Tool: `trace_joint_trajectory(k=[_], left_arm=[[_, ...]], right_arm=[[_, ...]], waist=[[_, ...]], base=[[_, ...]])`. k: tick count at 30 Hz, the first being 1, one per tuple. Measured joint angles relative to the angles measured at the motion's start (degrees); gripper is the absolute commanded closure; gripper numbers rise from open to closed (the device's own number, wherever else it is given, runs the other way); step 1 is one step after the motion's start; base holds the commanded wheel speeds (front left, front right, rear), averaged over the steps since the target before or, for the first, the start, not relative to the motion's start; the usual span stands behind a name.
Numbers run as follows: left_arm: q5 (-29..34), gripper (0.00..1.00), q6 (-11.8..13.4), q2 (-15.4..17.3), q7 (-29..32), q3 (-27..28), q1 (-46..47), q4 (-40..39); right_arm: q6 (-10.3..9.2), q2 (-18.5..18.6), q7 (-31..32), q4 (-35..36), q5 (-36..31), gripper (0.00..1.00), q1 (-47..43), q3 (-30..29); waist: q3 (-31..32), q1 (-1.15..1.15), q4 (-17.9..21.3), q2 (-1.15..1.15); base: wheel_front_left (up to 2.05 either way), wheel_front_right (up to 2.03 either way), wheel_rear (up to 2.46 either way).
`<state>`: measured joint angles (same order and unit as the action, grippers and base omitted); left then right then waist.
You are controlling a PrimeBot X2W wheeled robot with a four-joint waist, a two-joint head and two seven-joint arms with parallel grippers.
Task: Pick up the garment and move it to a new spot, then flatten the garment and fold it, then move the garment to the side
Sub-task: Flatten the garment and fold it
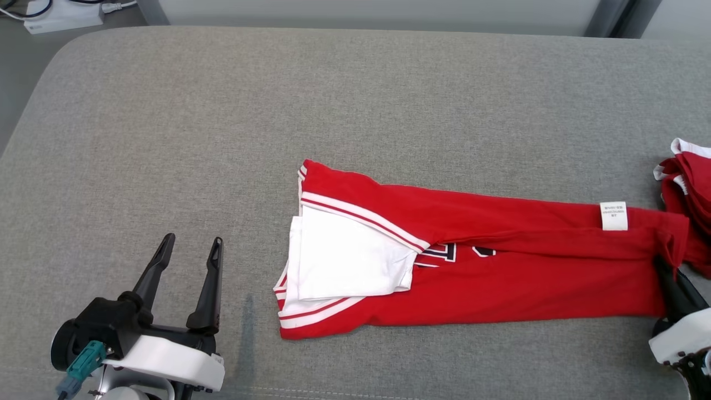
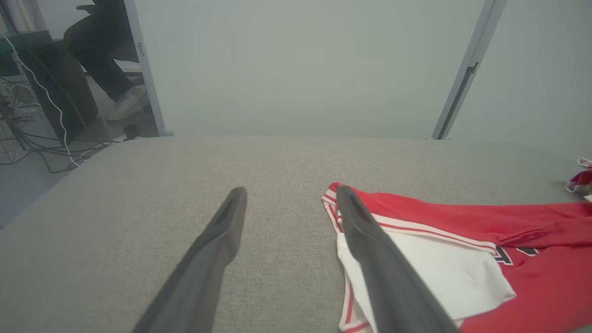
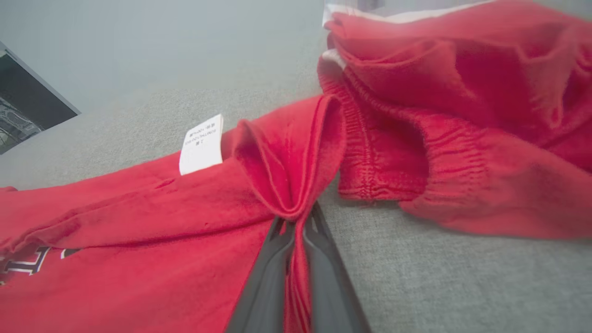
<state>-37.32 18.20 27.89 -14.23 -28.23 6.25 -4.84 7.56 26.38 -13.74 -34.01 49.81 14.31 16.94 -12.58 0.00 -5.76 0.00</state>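
Note:
The garment [image 1: 500, 266] is red with white striped trim and lies in a long folded strip across the grey table [image 1: 222, 122]. A white panel [image 1: 344, 261] shows at its left end and a white label [image 1: 614, 215] near its right end. My right gripper [image 1: 666, 272] is at the strip's right end, shut on a pinched fold of the garment [image 3: 138, 231]; the right wrist view shows red cloth squeezed between the right gripper's [image 3: 298, 226] two fingers. At the lower left my left gripper [image 1: 193, 241] stands open and empty, left of the garment [image 2: 532, 259]. The left gripper [image 2: 291, 192] hovers over bare cloth surface.
A second bunched red cloth pile [image 1: 691, 178] lies at the table's right edge, right beside the held end [image 3: 462, 115]. A white power strip [image 1: 61, 14] sits on the floor beyond the far left corner. A person's leg [image 2: 111, 69] and cables [image 2: 41, 148] show past the table.

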Motion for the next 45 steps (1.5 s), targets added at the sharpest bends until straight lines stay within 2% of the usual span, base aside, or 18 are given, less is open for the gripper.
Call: trace_joint_trajectory(k=[4, 7, 13, 16, 20, 24, 30, 37, 38, 39, 40, 41, 45], left_arm=[[0.0, 0.0, 0.0, 0.0, 0.0, 0.0, 0.0, -0.1], [0.2, 0.0, 0.0, 0.2, 0.0, 0.0, 0.0, -0.2], [0.4, 0.0, 0.0, 0.3, 0.1, -0.2, 0.0, -0.6], [0.5, 0.0, 0.0, 0.4, 0.6, -0.3, 0.1, -0.7], [0.9, 0.0, 0.0, 0.3, 0.7, -0.7, 0.8, -1.0], [1.5, 0.0, -0.5, -0.2, 0.7, -1.6, 2.6, -0.9], [1.6, 0.0, -1.5, -2.2, 0.7, -3.2, 4.2, 0.1], [1.8, 0.0, -2.6, -3.4, 0.6, -3.6, 5.0, 2.0], [2.0, 0.0, -2.6, -3.5, 0.6, -3.6, 5.0, 2.1], [2.0, 0.0, -2.6, -3.6, 0.6, -3.7, 5.1, 2.2], [2.0, 0.0, -2.6, -3.7, 0.5, -3.7, 5.4, 2.4], [2.0, 0.0, -3.1, -3.8, 0.5, -3.7, 5.7, 2.7], [2.0, 0.0, -3.1, -4.2, 0.3, -3.7, 6.2, 3.6]], right_arm=[[-0.08, -0.1, -0.4, 5.8, -1.3, 1.0, -0.3, 0.3], [-0.08, -1.4, -0.4, 13.2, -3.3, 1.0, -0.2, 1.0], [-0.09, -9.0, 6.0, 25.1, -5.3, 1.0, 1.1, 4.8], [-0.09, -13.8, 9.2, 27.7, -6.1, 1.0, 3.8, 8.1], [-0.09, -19.2, 10.9, 27.0, -7.2, 1.0, 9.1, 13.0], [-0.08, -21.7, 11.3, 22.2, -7.8, 1.0, 14.3, 17.9], [-0.09, -22.2, 9.1, 12.2, -7.5, 1.0, 20.0, 22.7], [-0.09, -22.2, 5.9, 5.3, -1.6, 1.0, 25.6, 30.0], [-0.09, -22.2, 5.7, 4.5, -0.8, 0.86, 26.1, 30.9], [-0.09, -22.2, 5.4, 3.7, 0.1, 0.56, 26.6, 31.9], [-0.09, -22.1, 5.3, 3.5, 1.1, 0.05, 26.9, 33.2], [-0.09, -22.1, 5.1, 3.4, 2.3, 0.0, 27.3, 34.5], [-0.08, -22.2, 4.1, 3.4, 6.5, 0.0, 28.3, 39.1]], waist=[[0.2, 0.0, 0.7, 0.0], [0.4, 0.0, 1.3, 0.0], [0.0, 0.0, 1.8, 0.0], [-0.6, 0.0, 1.8, 0.0], [-1.3, 0.0, 1.0, 0.0], [-1.8, 0.0, -0.5, 0.0], [-2.8, 0.0, -3.4, 0.0], [-4.0, 0.0, -5.9, 0.0], [-4.0, 0.0, -6.1, 0.0], [-4.2, 0.0, -6.2, 0.0], [-4.3, 0.0, -6.3, 0.0], [-4.3, 0.0, -6.4, 0.0], [-4.1, 0.0, -6.4, 0.0]], base=[[0.0, 0.0, 0.0], [0.0, 0.0, 0.0], [0.0, 0.0, 0.0], [0.0, 0.0, 0.0], [0.0, 0.0, 0.0], [0.0, 0.0, 0.0], [0.0, 0.0, 0.0], [0.0, 0.0, 0.0], [0.0, 0.0, 0.0], [0.0, 0.0, 0.0], [0.0, 0.0, 0.0], [0.0, 0.0, 0.0], [0.0, 0.0, 0.0]])
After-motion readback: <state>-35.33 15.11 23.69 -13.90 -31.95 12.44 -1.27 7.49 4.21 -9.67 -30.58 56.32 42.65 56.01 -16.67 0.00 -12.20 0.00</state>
